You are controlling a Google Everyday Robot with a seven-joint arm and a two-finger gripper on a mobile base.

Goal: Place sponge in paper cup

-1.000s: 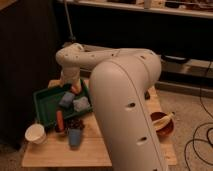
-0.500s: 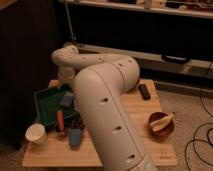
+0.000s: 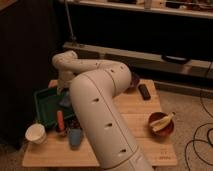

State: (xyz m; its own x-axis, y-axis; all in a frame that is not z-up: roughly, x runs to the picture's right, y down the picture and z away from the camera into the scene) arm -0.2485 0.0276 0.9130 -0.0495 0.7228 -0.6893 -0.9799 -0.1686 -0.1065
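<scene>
Evidently the pick-up is the step in hand: the tool (image 3: 63,93) hangs low inside the green plastic tray (image 3: 44,109) on the wooden bench (image 3: 136,109), right at the small light-blue soft sponge (image 3: 65,102) lying there. How wide it stands, or whether it grips the sponge, I cannot tell. Next, I reckon, comes a lift and carry to the short white paper cup (image 3: 36,133), just off the tray's near corner.

camera: high, behind arm (image 3: 100,112) | faces: down onto table (image 3: 137,107) | near | gripper (image 3: 63,93): over left tray (image 3: 45,106)
</scene>
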